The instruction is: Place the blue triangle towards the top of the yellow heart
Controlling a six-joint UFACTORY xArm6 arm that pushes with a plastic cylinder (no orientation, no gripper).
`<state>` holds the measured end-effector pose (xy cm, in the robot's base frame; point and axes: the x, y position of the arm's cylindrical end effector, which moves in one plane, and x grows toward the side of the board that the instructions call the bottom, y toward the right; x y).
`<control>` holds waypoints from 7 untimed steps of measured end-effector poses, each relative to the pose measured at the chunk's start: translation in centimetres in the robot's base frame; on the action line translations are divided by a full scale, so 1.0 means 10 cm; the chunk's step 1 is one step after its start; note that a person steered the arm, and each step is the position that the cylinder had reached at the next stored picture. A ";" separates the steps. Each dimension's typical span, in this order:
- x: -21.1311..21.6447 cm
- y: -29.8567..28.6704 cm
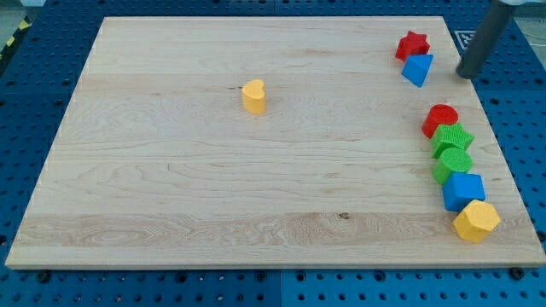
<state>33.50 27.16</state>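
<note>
tip point(464, 75) right of blue triangle point(417, 70) | red star point(412, 44) touching (above)

Blue triangle point(417, 69), yellow heart point(253, 96), red star point(412, 44), pale wooden board point(171, 170).

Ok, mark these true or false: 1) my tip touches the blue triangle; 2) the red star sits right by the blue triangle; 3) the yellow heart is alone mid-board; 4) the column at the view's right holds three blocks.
1) False: my tip is apart, to the view's right of the blue triangle.
2) True: the red star adjoins it.
3) True: the yellow heart stands alone.
4) False: five blocks.
</note>
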 end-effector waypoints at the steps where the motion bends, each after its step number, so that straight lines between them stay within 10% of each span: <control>1: 0.00 -0.29; 7: -0.26 -1.03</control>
<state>30.93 16.86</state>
